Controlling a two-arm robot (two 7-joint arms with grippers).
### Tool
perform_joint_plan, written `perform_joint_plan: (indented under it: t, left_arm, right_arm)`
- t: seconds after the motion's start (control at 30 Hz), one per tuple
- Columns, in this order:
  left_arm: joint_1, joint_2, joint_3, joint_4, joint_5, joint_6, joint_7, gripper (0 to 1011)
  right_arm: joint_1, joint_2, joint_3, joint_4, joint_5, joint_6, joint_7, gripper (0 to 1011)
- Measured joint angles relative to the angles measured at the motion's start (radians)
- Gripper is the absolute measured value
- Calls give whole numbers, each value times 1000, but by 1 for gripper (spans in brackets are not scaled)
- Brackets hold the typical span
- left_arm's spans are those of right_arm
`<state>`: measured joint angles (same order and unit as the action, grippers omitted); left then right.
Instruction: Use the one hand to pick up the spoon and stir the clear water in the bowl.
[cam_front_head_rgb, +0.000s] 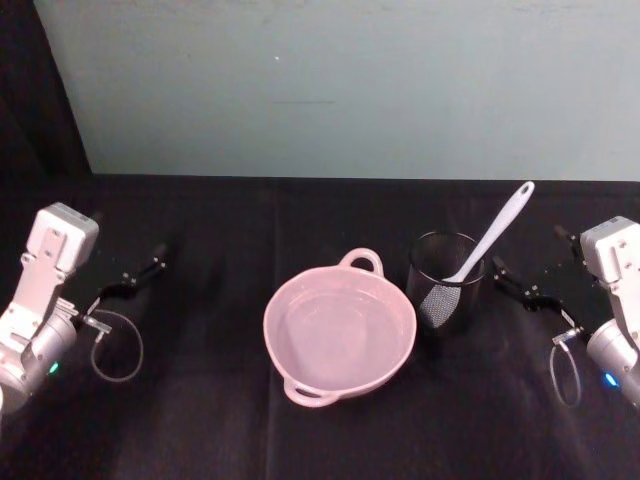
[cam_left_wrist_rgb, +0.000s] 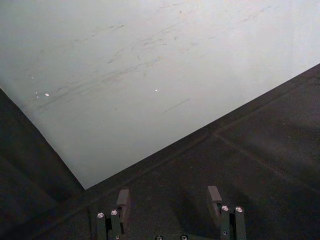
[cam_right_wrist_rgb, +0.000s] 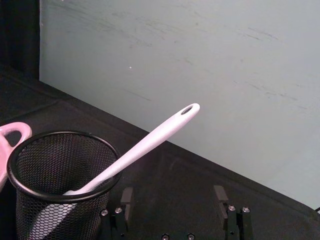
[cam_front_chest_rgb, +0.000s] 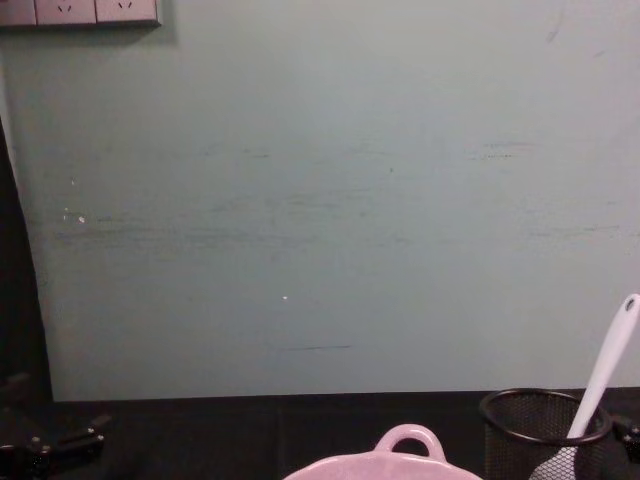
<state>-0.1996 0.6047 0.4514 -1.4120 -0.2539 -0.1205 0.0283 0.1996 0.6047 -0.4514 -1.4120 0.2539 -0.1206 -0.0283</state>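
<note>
The left claw (cam_left_wrist_rgb: 169, 197) sits at the lower edge of the view, its two dark fingers (cam_left_wrist_rgb: 123, 200) spread wide apart with nothing between them. Small silver screws show on the brackets beside each finger. Beneath and beyond lies the black surface (cam_left_wrist_rgb: 265, 150), crossed by faint straight creases. It meets a pale green wall (cam_left_wrist_rgb: 125, 75) marked with thin scuffs and a few white specks. A dark panel (cam_left_wrist_rgb: 20, 165) borders the wall on one side.

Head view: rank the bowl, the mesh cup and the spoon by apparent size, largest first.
1. pink bowl: clearly the largest.
2. black mesh cup: covers more area than the spoon.
3. white spoon: slimmest, though longer than the cup is tall, so this order is by area only.
</note>
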Motion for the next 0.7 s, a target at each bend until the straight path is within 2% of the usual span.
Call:
perform_joint_plan:
  t: [0.7]
  left_arm:
    - [0,0,0,0,0,0,0,1005]
  right_arm:
    - [0,0,0,0,0,0,0,1002]
